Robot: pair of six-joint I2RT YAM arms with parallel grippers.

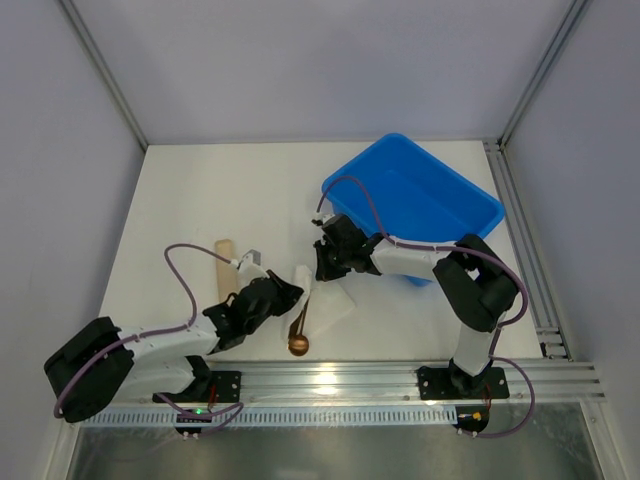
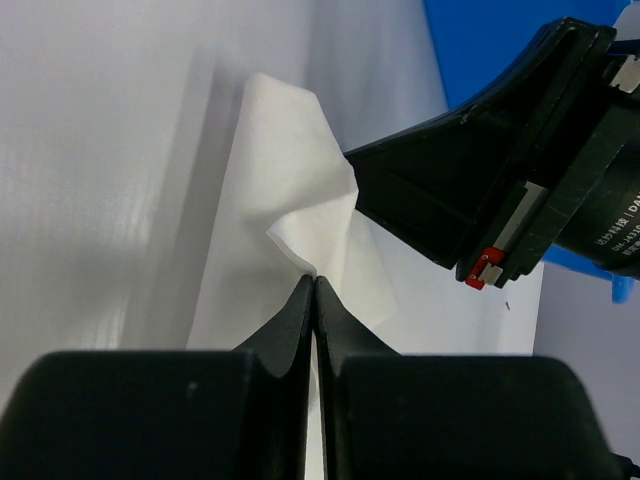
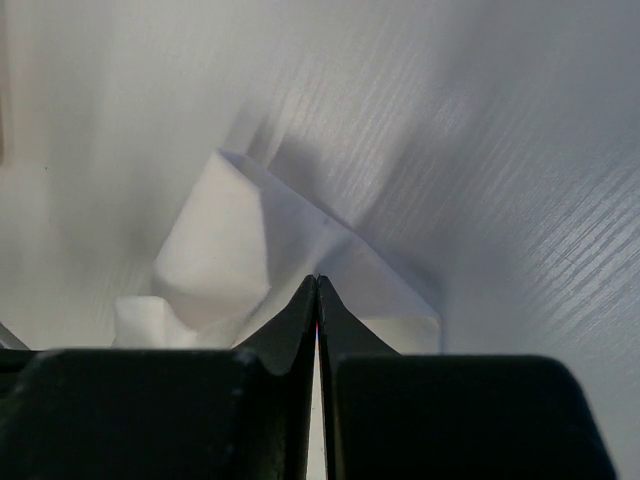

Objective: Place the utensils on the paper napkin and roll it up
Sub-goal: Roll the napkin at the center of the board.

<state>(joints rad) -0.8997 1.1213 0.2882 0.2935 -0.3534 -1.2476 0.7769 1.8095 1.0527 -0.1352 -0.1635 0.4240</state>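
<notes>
Left hand (image 2: 315, 280) and right hand (image 3: 317, 280) each clench a raised fold of the paper napkin (image 2: 290, 170), mid-counter (image 1: 200, 200), the spoon (image 1: 299, 338) at its near edge. Thin, limp and likely to tear, it is best gripped by its edges.

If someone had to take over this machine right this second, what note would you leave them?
Left pincer: shut, pinching a fold of the thin white paper napkin.
Right pincer: shut on another fold of it.
Slim gold-bronze metal spoon: on the table, its handle pointing into the napkin's near edge and its bowl sticking out toward the arms.
Second utensil: beside the spoon.
Done: napkin gripped and crumpled between both pincers.
Left: roll the napkin around both utensils.
</notes>
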